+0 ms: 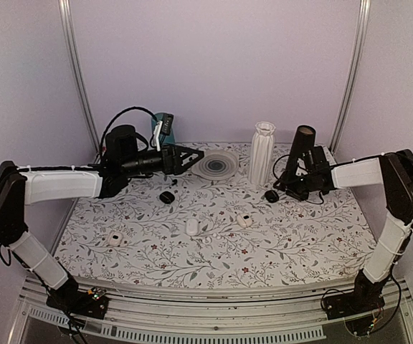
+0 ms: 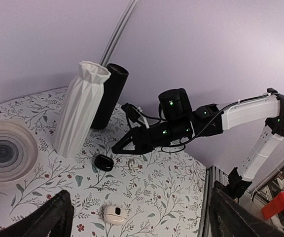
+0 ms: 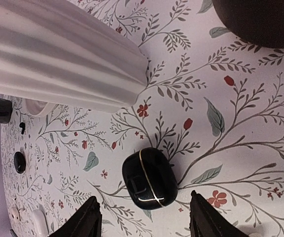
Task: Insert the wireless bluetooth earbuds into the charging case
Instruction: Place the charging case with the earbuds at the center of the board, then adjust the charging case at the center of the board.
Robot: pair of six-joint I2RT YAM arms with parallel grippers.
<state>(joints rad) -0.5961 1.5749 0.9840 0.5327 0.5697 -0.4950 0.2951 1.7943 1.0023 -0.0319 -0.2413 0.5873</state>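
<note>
From above: holds the left gripper (image 1: 199, 153) spread wide near the ribbed dish (image 1: 205, 167), and parks the right gripper (image 1: 278, 190) at the black charging case (image 1: 271, 195). From the left wrist: catches a white speck (image 2: 130, 160) (perhaps an earbud) just beside that case. From the right wrist: faces the shut case with fingers (image 3: 90, 219) parted, touching neither side.

Overhead camera looks down on the table (image 1: 300, 244) from behind. Left wrist camera peers far past the left fingers (image 2: 53, 217) at vase (image 2: 80, 108) and right arm (image 2: 240, 113); right wrist camera sits close over case (image 3: 149, 177) just ahead of the right fingers (image 3: 85, 219), same vase beyond.
</note>
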